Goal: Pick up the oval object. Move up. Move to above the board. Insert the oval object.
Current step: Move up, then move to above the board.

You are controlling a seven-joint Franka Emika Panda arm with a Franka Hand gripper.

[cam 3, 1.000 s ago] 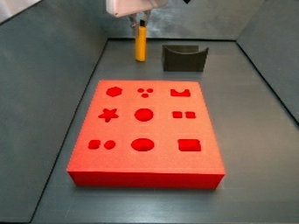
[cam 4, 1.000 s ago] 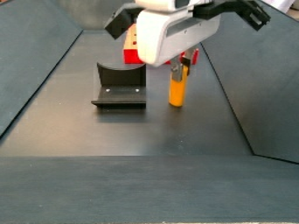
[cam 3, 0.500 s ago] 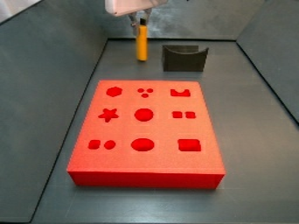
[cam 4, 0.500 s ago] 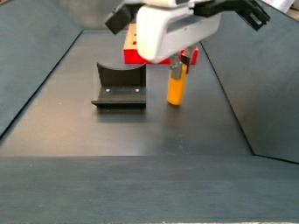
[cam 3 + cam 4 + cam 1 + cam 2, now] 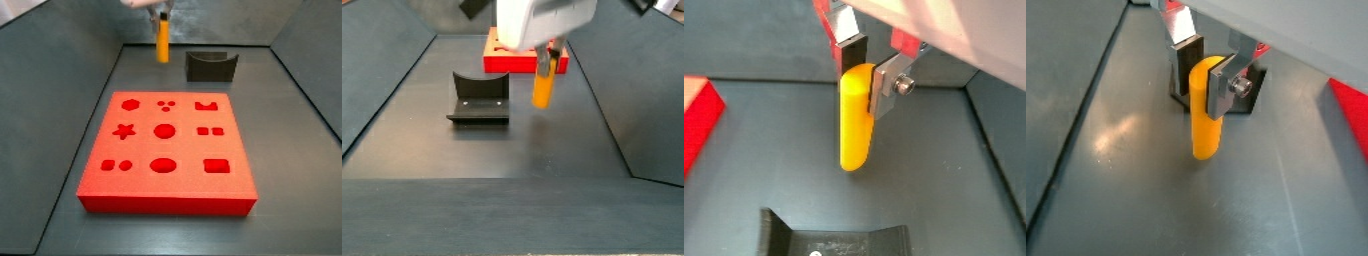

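- The gripper (image 5: 869,62) is closed on the oval object (image 5: 857,118) — a slim orange-yellow peg that hangs upright with its top end pinched between the two silver fingers (image 5: 1221,88).
- In a side view the peg (image 5: 163,40) hangs at the far end of the workspace, beyond the far edge of the board (image 5: 167,142), with its lower end clear of the grey floor; only the lowest tip of the gripper shows at the top edge there.
- In another side view the peg (image 5: 544,82) hangs below the white gripper body (image 5: 543,22), just right of the fixture (image 5: 478,98).
- The board — a bright red foam block with shaped cut-outs — lies flat on the floor, apart from the peg.
- The dark fixture (image 5: 210,66) stands on the floor just beyond the board's far right corner.
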